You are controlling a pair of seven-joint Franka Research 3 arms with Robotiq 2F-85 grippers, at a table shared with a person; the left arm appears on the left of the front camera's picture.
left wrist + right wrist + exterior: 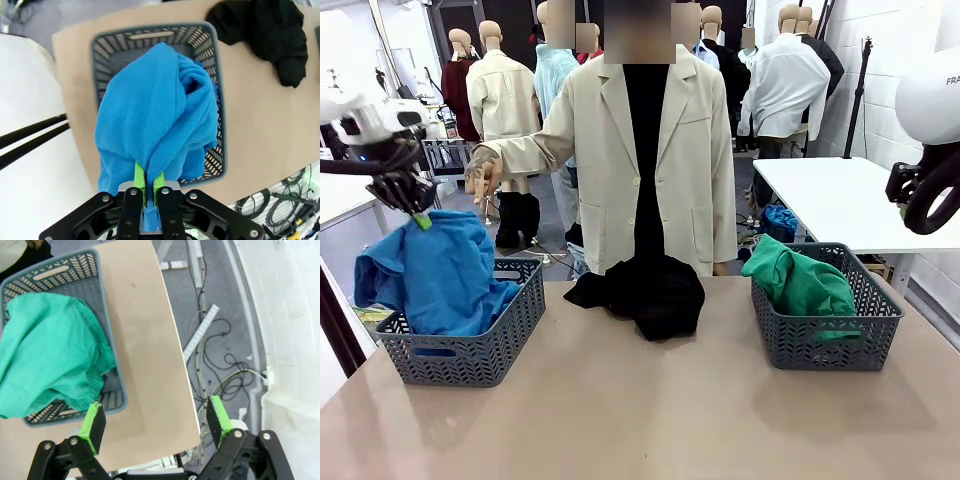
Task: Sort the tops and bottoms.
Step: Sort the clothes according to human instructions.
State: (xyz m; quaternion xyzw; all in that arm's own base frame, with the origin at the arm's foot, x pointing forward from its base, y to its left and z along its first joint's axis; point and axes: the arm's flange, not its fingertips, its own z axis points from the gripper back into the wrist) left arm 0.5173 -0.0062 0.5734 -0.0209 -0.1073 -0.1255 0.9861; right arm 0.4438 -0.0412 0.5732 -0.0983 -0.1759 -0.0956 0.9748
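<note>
while the left tool [148, 186] pinches the blue top [155, 115], the right tool [156, 422] gapes; no readable labels.

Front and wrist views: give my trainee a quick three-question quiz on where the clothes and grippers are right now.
1. True or false: the left gripper is shut on the blue garment.
2. Which garment lies on the table, outside both baskets?
A. green garment
B. black garment
C. blue garment
3. Fill in: the green garment lies in the ____ basket.

Key: 1 true; 2 B, the black garment; 3 right basket, with the right gripper open to the right of it.
</note>
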